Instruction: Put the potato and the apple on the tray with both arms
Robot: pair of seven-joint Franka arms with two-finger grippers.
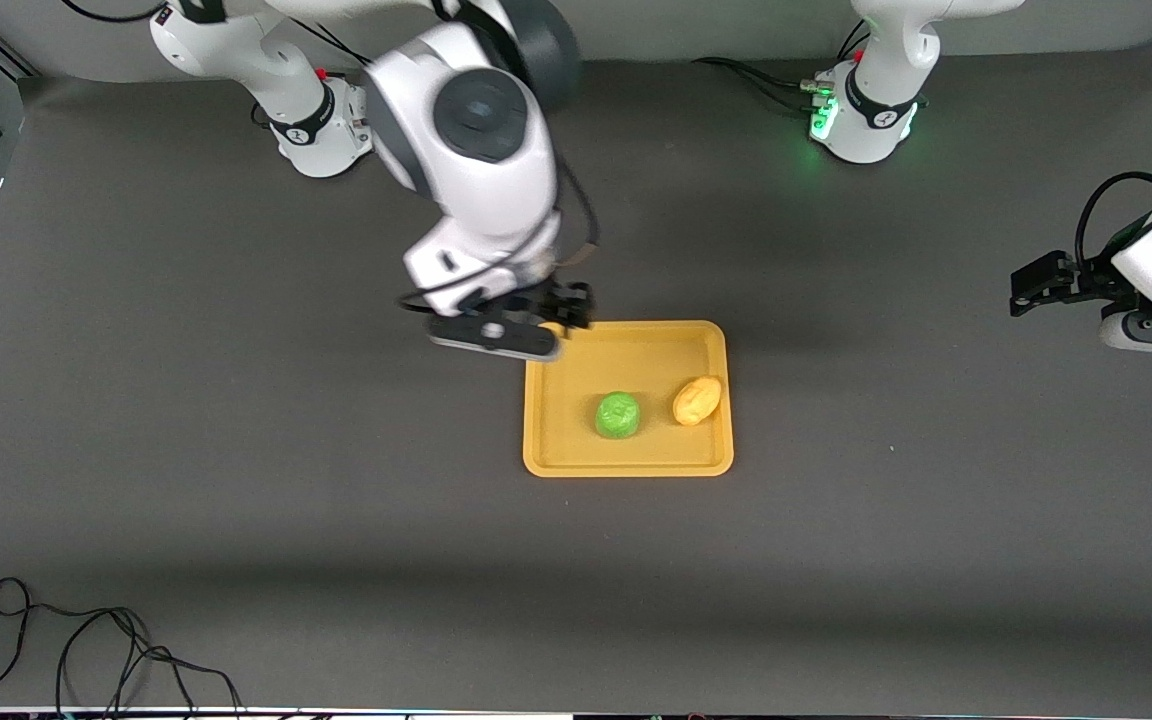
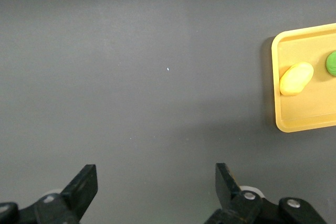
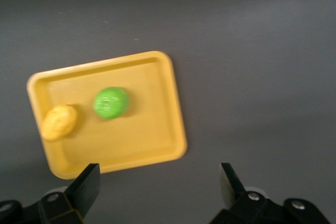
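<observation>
The yellow-orange tray lies mid-table. On it sit the green apple and, beside it toward the left arm's end, the tan potato. My right gripper is open and empty, up in the air over the tray's corner toward the right arm's base. My left gripper is open and empty, over bare table at the left arm's end. The right wrist view shows the tray, apple and potato. The left wrist view shows the tray's end, the potato and part of the apple.
Black cables lie on the table near the front camera at the right arm's end. Both arm bases stand along the table's edge farthest from the front camera. Dark grey table surface surrounds the tray.
</observation>
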